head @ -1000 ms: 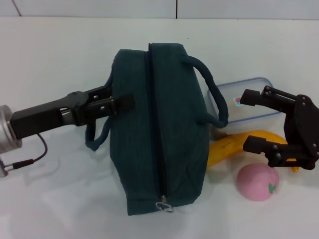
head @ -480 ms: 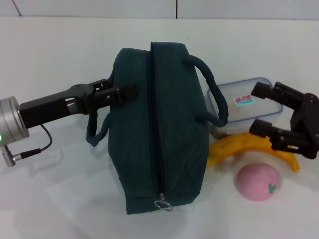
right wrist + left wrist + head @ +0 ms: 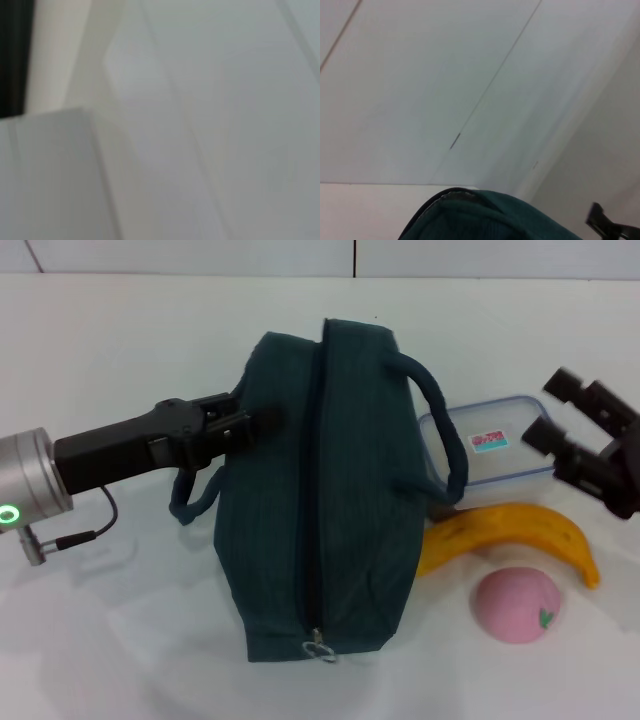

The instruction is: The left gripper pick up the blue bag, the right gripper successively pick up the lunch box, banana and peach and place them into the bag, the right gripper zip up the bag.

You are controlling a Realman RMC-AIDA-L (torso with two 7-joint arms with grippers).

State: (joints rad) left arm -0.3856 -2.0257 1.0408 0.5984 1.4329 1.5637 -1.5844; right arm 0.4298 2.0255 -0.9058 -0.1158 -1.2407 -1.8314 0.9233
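Observation:
The blue bag [image 3: 330, 490] stands upright on the white table, zipper undone, with the ring pull [image 3: 318, 645] at the near end. My left gripper [image 3: 258, 420] is closing on the bag's fabric, against the bag's upper left side. The bag's top edge [image 3: 490, 215] shows in the left wrist view. My right gripper [image 3: 553, 408] hangs open over the right end of the lunch box [image 3: 490, 445], holding nothing. The banana [image 3: 510, 530] lies in front of the box, touching the bag. Beside it sits the peach [image 3: 515, 605].
The white table [image 3: 120, 640] meets a pale wall at the back. The bag's right handle [image 3: 440, 430] arches over the lunch box's left end. A cable [image 3: 85, 530] hangs from the left wrist. The right wrist view shows only pale walls.
The left gripper has moved right, and the bag has shifted right and tilted with it. The right gripper has moved away from the banana and drawn back to the right, over the lunch box's end.

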